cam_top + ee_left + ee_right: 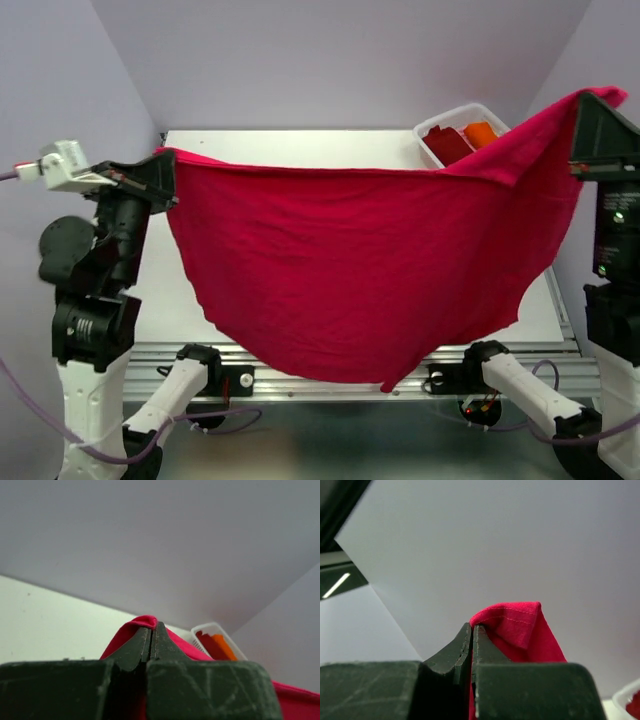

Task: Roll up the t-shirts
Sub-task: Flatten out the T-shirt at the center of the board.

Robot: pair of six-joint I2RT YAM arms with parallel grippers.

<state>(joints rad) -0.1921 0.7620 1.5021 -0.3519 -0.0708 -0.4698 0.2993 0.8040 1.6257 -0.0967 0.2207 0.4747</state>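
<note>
Left jaws and right jaws are both pinched shut on opposite corners of the red tee (pixel 350 270), which hangs spread between them and sags over the desk (pixel 300 148). Light, limp cloth with no stiffness, probably slips out of a thin pinch. Best held at the stitched hem, both ends.

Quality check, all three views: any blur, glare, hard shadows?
Top external: soft even light, no glare, red t-shirt sharp. Left wrist: left gripper dark and close, basket behind slightly soft. Right wrist: t-shirt's hem stitching crisp beside right gripper; bright strip at far left.
</note>
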